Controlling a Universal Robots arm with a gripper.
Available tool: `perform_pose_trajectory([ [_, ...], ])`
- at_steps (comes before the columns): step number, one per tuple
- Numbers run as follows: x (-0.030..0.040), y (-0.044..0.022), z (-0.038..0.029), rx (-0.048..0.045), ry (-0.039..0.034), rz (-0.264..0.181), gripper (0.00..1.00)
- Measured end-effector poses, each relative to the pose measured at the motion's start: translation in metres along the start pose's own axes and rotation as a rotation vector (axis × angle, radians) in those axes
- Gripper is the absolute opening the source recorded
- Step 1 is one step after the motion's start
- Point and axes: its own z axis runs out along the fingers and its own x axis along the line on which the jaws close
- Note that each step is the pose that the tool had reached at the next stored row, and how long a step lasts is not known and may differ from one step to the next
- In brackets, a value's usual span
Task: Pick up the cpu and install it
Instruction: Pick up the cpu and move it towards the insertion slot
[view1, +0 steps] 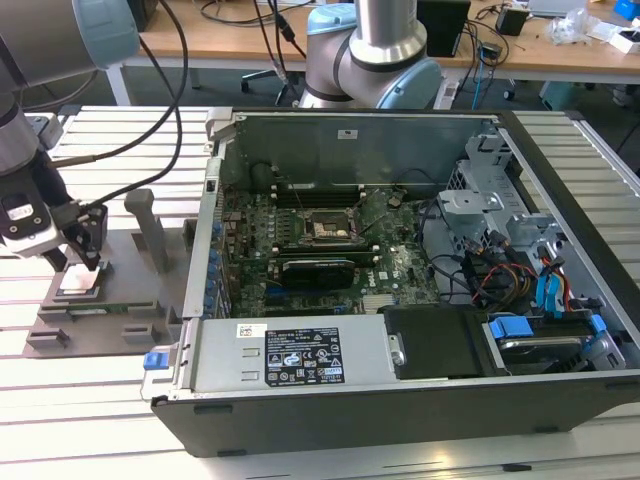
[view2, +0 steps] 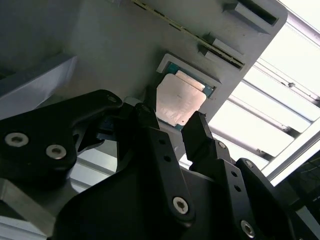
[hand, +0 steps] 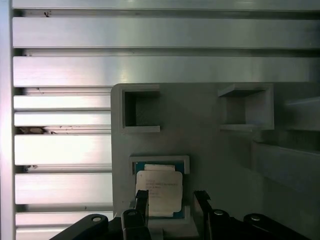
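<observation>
The cpu (hand: 159, 192), a flat square chip with a silvery top, lies in a shallow recess of the grey fixture plate (hand: 215, 150). In the exterior view the cpu (view1: 80, 281) is at the far left, outside the computer case. My gripper (view1: 80, 262) hangs just above it, open, one black finger on each side of the chip. In both wrist views the fingertips (hand: 200, 197) straddle the cpu (view2: 177, 97), and a small gap shows on one side. The black square socket frame (view1: 325, 228) sits on the motherboard inside the case.
The open computer case (view1: 300, 350) fills the middle and right of the exterior view, with a long black card (view1: 318, 268), cables and drive bays inside. Grey posts (view1: 150, 225) rise from the fixture plate near the gripper. Ribbed aluminium slats (hand: 150, 70) form the table.
</observation>
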Motion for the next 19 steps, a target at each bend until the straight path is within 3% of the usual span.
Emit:
perform_pose_trajectory([
  [19, 0.0002, 0.0, 0.0068, 0.0, 0.0, 0.0, 0.48],
])
